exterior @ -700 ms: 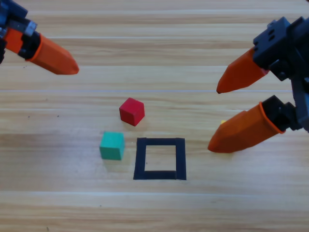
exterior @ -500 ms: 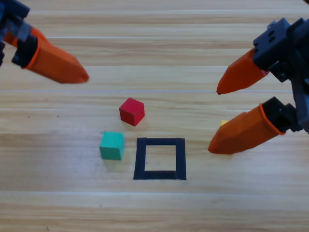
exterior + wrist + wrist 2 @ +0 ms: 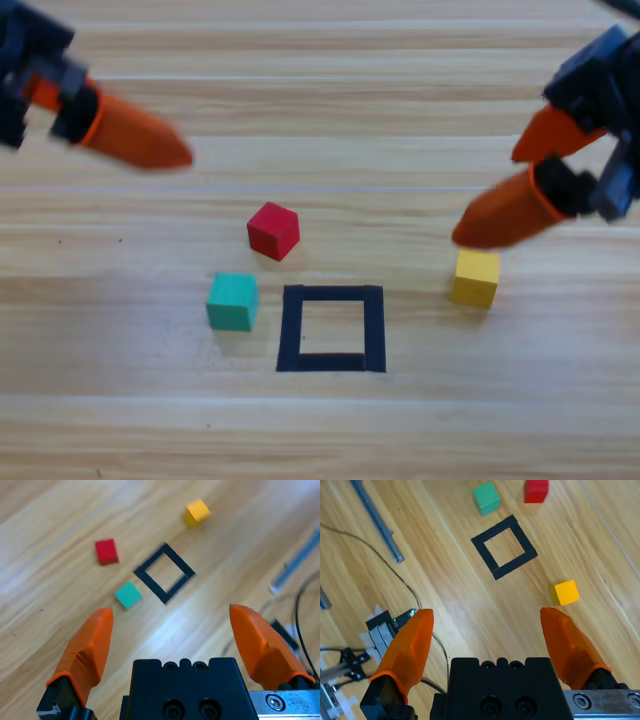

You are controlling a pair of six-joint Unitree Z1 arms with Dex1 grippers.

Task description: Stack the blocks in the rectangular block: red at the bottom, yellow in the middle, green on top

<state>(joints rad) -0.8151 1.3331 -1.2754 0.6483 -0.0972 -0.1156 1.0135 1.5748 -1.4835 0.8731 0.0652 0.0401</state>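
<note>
The red cube [image 3: 273, 230] lies up and left of the black tape square [image 3: 292, 330], whose inside is bare wood. The green cube [image 3: 232, 301] sits just left of the square. The yellow cube [image 3: 475, 277] rests to the square's right. My right gripper [image 3: 490, 195] hovers open just above and behind the yellow cube, holding nothing. My left gripper [image 3: 150, 145] hangs open at the upper left, well away from the red cube. The left wrist view shows the red cube [image 3: 106, 551], green cube [image 3: 128, 595], yellow cube [image 3: 196, 513] and square [image 3: 150, 586] far beyond the open jaws.
In the right wrist view a grey metal bar [image 3: 375, 520], a thin black cable [image 3: 415, 592] and a small taped device [image 3: 382, 630] lie to the left of the square [image 3: 484, 558]. The left wrist view shows a grey strip [image 3: 295, 565] and a cable [image 3: 300, 605].
The right gripper has drawn back up and to the right, uncovering the yellow cube. The left gripper has shifted slightly right. The cubes have not moved.
</note>
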